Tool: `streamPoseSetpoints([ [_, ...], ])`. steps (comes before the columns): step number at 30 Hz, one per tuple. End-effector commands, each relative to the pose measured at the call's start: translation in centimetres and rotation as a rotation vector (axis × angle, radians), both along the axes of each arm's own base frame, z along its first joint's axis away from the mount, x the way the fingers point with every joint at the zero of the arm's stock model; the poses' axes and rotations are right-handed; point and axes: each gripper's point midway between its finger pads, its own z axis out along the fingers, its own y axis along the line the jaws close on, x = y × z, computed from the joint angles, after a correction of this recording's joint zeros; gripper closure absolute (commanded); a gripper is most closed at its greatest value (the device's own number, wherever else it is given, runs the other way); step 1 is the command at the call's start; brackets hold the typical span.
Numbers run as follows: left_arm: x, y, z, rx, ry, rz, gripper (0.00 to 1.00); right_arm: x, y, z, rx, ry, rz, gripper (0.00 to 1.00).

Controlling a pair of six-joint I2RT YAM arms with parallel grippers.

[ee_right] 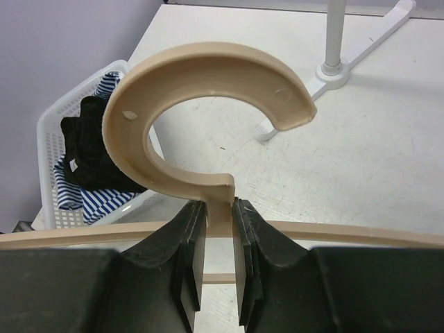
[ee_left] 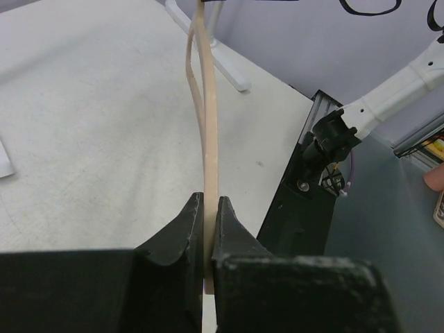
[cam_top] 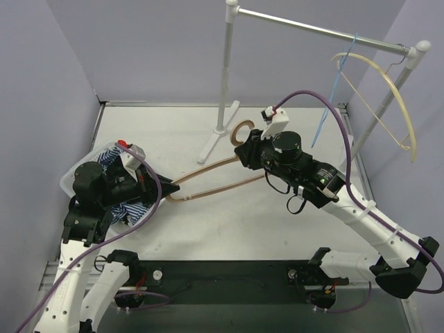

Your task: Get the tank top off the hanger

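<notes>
A bare tan hanger hangs in the air over the table between my two grippers. My right gripper is shut on its neck just under the hook. My left gripper is shut on the hanger's far end, next to the white basket. A blue-and-white striped garment and a black one lie in the basket, partly under my left arm. I cannot tell which of them is the tank top. No cloth is on the hanger.
A white clothes rack stands at the back, with its pole, its foot and its rail. A yellow hanger and a thin blue hanger hang from the rail at the right.
</notes>
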Motion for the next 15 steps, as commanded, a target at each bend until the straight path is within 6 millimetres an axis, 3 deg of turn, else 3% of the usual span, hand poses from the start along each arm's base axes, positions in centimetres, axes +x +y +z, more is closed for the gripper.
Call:
streamPoseSetpoints([
  [1, 0.9, 0.3, 0.7, 0.006, -0.071, 0.051, 1.0, -0.9, -0.3, 3.8, 0.128, -0.039, 0.004, 1.0],
  [2, 1.2, 0.6, 0.9, 0.007, -0.085, 0.078, 1.0, -1.0, -0.7, 3.8, 0.128, -0.031, -0.009, 1.0],
  [4, 1.5, 0.7, 1.0, 0.005, -0.095, 0.097, 1.0, -1.8, -1.7, 3.9, 0.135, -0.02, -0.017, 0.82],
  [5, 1.7, 0.7, 1.2, 0.005, -0.101, 0.108, 1.0, -2.2, -1.8, 3.3, 0.13, -0.01, -0.011, 0.67],
  [7, 2.4, 1.0, 1.5, 0.011, -0.105, 0.15, 1.0, -3.3, -2.5, 3.6, 0.146, -0.015, 0.012, 0.55],
  [8, 3.0, 1.1, 1.7, 0.008, -0.108, 0.166, 1.0, -4.1, -2.3, 3.2, 0.148, -0.004, 0.048, 0.32],
  [9, 3.2, 1.0, 2.3, 0.002, -0.118, 0.173, 1.0, -4.6, -2.3, 1.8, 0.13, 0.017, 0.069, 0.25],
  [10, 3.7, 1.2, 2.8, 0.001, -0.131, 0.202, 1.0, -5.6, -2.6, 1.7, 0.144, 0.011, 0.093, 0.2],
  [11, 4.3, 1.2, 3.3, -0.003, -0.145, 0.216, 1.0, -6.4, -2.3, 1.2, 0.146, 0.012, 0.142, 0.08],
  [12, 4.5, 1.3, 4.3, -0.013, -0.169, 0.234, 1.0, -7.3, -1.9, -0.3, 0.139, 0.033, 0.195, 0.04],
  [15, 6.2, 1.2, 6.2, -0.05, -0.214, 0.297, 1.0, -9.4, -2.1, -0.8, 0.135, 0.015, 0.279, 0.0],
])
